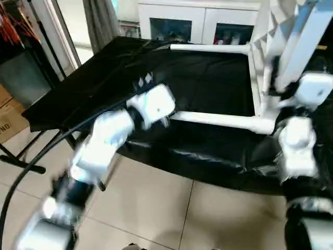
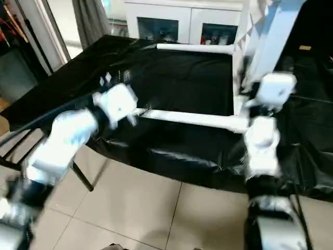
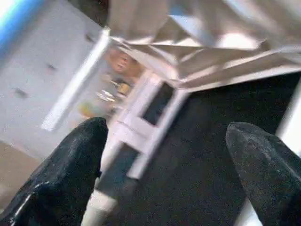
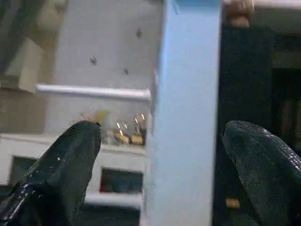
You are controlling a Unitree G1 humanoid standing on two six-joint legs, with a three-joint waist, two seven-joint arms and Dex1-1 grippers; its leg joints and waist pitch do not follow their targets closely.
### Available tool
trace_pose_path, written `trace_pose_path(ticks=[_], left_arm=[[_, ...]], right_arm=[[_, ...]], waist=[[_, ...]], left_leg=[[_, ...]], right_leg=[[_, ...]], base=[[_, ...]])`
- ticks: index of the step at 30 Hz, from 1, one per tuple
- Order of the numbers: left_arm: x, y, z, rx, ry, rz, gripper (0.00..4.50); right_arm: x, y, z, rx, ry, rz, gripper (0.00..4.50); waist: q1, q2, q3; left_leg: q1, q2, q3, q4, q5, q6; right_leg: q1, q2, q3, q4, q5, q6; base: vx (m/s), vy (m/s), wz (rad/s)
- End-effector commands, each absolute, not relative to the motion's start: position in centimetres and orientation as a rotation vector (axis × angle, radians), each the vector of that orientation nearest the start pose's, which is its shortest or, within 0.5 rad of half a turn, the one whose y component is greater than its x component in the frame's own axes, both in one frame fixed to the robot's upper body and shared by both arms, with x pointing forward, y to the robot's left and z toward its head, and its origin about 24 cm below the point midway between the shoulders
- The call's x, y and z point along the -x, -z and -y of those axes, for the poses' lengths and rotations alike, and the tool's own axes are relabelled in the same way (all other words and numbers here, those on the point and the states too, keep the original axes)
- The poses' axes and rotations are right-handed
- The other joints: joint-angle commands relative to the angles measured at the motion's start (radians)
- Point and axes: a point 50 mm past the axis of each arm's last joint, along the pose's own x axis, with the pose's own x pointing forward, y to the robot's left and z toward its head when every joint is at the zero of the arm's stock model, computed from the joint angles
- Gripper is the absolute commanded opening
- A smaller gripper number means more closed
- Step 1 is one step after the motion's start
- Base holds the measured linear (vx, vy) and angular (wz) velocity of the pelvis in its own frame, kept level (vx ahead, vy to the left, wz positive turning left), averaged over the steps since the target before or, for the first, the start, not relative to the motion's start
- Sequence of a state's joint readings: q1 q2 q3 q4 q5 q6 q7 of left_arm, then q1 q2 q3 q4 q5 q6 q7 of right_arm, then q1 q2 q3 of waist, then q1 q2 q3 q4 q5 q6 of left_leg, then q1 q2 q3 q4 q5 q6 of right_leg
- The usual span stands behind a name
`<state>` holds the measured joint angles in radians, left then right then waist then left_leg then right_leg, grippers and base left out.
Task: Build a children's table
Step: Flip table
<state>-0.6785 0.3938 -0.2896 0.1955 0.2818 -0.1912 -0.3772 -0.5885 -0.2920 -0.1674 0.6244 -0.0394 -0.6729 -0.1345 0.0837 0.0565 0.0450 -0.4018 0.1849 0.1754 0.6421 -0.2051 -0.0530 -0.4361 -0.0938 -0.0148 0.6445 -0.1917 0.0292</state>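
The black-sheeted worktop (image 1: 197, 78) carries the children's table (image 1: 258, 78), tipped on its side, with two legs (image 1: 218, 119) lying level. Hollow plastic, it looks light, stiff and slippery; a leg near its socket seems the safest hold. Left pincer (image 3: 169, 155) and right pincer (image 4: 162, 155) gape, empty.

Landmark: black table (image 1: 208, 83).
Top (image 1: 291, 31): on edge, over the black table's right part.
Far leg (image 1: 208, 48): runs left from the top, above the sheet.
Near leg (image 1: 218, 120): runs left from the top, nearer the front edge.
Cabinet (image 1: 197, 21): behind the black table.
Floor (image 1: 156, 208): before it.
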Motion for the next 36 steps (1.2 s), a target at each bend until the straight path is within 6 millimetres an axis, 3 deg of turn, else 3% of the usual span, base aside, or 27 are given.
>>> trace_pose_path(ticks=[1, 5, 9, 14, 15, 21, 27, 36], left_arm=[[-34.1, -19.4, -9.9, -0.988, 0.595, 0.586, 4.45], [-35.4, -21.8, -10.0, -1.095, 0.514, 0.692, 4.45], [-36.2, -23.4, -10.1, -1.157, 0.458, 0.748, 4.45], [-38.0, -25.8, -10.5, -1.271, 0.388, 0.789, 4.45], [-38.4, -26.5, -10.6, -1.306, 0.367, 0.793, 4.45], [-39.8, -28.6, -10.8, -1.389, 0.282, 0.785, 4.45], [-40.6, -29.8, -10.2, -1.436, 0.229, 0.784, 4.45], [-41.2, -31.2, -10.1, -1.459, 0.138, 0.763, 4.45]], right_arm=[[-33.2, -16.5, 20.7, 0.240, 0.176, 0.774, 4.46], [-32.6, -17.5, 19.5, 0.252, 0.138, 0.861, 4.46], [-32.5, -17.5, 18.4, 0.264, 0.083, 0.868, 4.46], [-32.9, -16.0, 16.1, 0.300, -0.045, 0.781, 4.46], [-32.9, -15.7, 15.5, 0.291, -0.072, 0.768, 4.46], [-33.0, -13.8, 13.5, 0.328, -0.239, 0.671, 4.46], [-32.7, -13.0, 12.8, 0.337, -0.276, 0.633, 4.46], [-32.0, -13.4, 11.5, 0.251, -0.378, 0.663, 4.46]], waist=[[0.000, -0.018, -0.082], [0.003, -0.012, -0.083], [0.005, -0.015, -0.082], [0.004, -0.013, -0.082], [0.004, -0.016, -0.082], [0.007, -0.014, -0.081], [0.010, -0.015, -0.080], [0.010, -0.016, -0.078]], left_leg=[[0.014, 0.005, 0.000, -0.064, -0.047, 0.075], [0.016, 0.002, -0.003, -0.064, -0.056, 0.060], [0.014, 0.001, -0.004, -0.065, -0.061, 0.061], [0.016, 0.001, -0.006, -0.067, -0.097, 0.051], [0.014, 0.002, -0.007, -0.067, -0.087, 0.051], [0.014, 0.003, -0.008, -0.066, -0.094, 0.059], [0.015, 0.005, -0.009, -0.067, -0.103, 0.051], [0.012, 0.007, -0.014, -0.070, -0.120, 0.063]], right_leg=[[0.069, -0.010, 0.007, -0.057, 0.045, -0.217], [0.069, -0.008, 0.008, -0.055, 0.055, -0.209], [0.071, -0.011, 0.009, -0.054, 0.070, -0.220], [0.071, -0.013, 0.010, -0.057, 0.040, -0.227], [0.072, -0.014, 0.010, -0.056, 0.054, -0.228], [0.071, -0.016, 0.010, -0.056, 0.070, -0.243], [0.071, -0.018, 0.011, -0.058, 0.075, -0.245], [0.075, -0.022, 0.010, -0.059, 0.080, -0.251]], base=[[0.000, 0.000, 0.00], [0.000, 0.000, 0.00], [0.000, 0.000, 0.00], [0.000, 0.000, 0.00], [0.000, 0.000, 0.00], [0.000, 0.000, 0.00], [0.000, 0.000, 0.00], [0.000, 0.000, 0.00]])
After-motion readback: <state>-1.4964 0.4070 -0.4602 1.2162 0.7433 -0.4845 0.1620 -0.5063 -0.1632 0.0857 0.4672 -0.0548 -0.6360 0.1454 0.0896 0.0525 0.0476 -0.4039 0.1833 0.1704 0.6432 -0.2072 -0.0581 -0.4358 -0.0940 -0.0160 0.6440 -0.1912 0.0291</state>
